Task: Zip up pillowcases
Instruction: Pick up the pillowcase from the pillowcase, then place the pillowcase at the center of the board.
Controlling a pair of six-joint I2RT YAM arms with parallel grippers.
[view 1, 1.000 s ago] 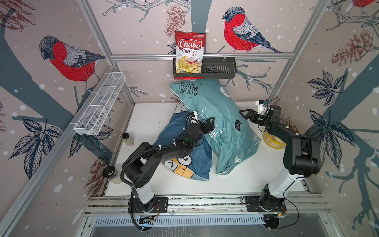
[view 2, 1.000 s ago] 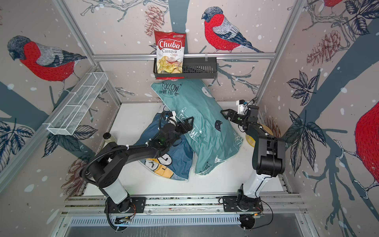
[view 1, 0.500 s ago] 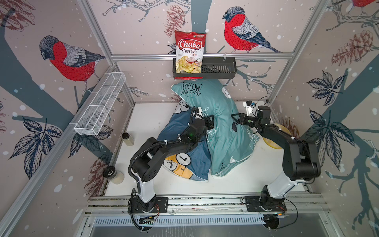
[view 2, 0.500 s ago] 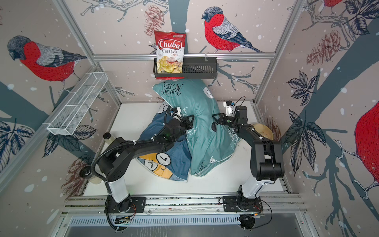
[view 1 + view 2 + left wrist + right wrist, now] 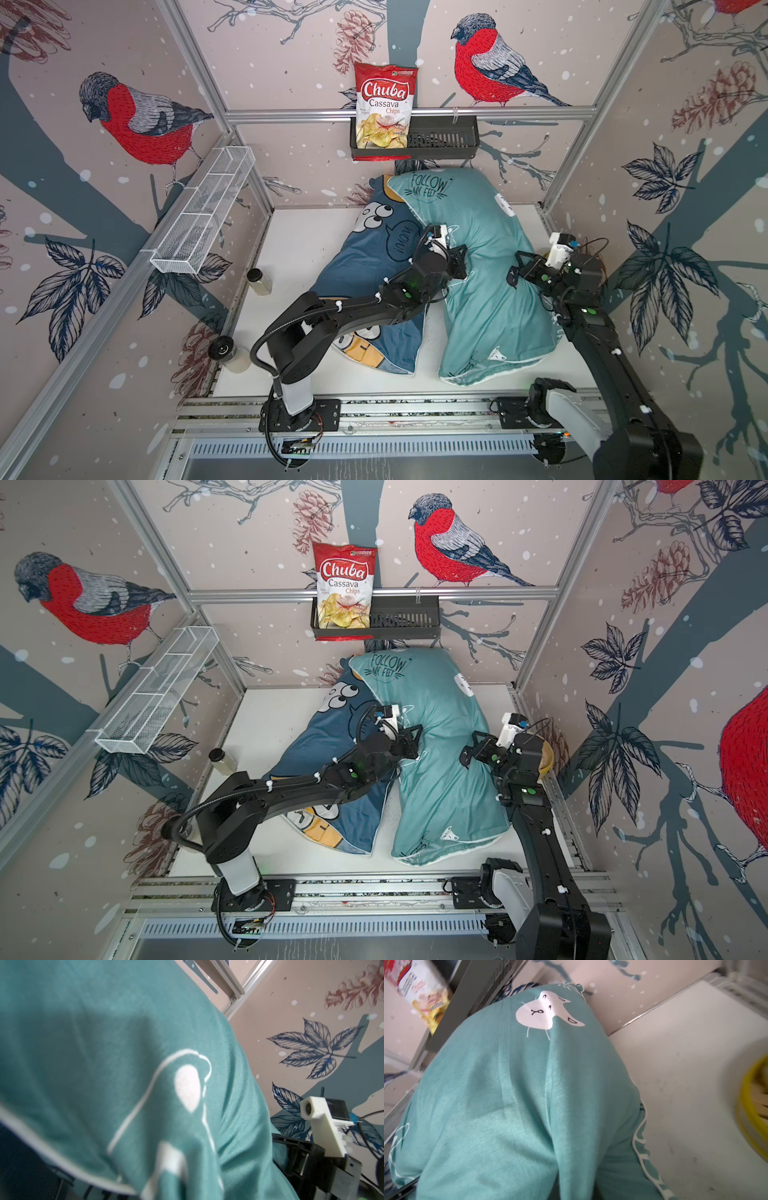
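The teal pillowcase (image 5: 486,291) with "FOLLOW MY FEET" lettering lies lengthwise at centre right in both top views, its far end against the back wall. The dark blue pillowcase (image 5: 374,266) with cartoon faces lies to its left, partly under my left arm. My left gripper (image 5: 461,266) (image 5: 415,742) is shut on the teal pillowcase's left side. My right gripper (image 5: 518,271) (image 5: 467,752) is shut on its right side. In each wrist view a pinched ridge of the teal pillowcase (image 5: 172,1167) (image 5: 571,1147) runs down into the jaws and hides them. No zipper shows.
A chips bag (image 5: 384,106) stands in a black basket (image 5: 440,141) on the back wall. A white wire basket (image 5: 203,212) hangs on the left wall. Two jars (image 5: 258,281) (image 5: 226,353) stand along the left edge. A yellow-rimmed bowl (image 5: 546,756) sits behind the right gripper.
Both grippers went from open to shut, each pinching teal fabric. The right gripper came in onto the teal pillow, then drew toward the front. The teal pillow shifted and bunched narrower.
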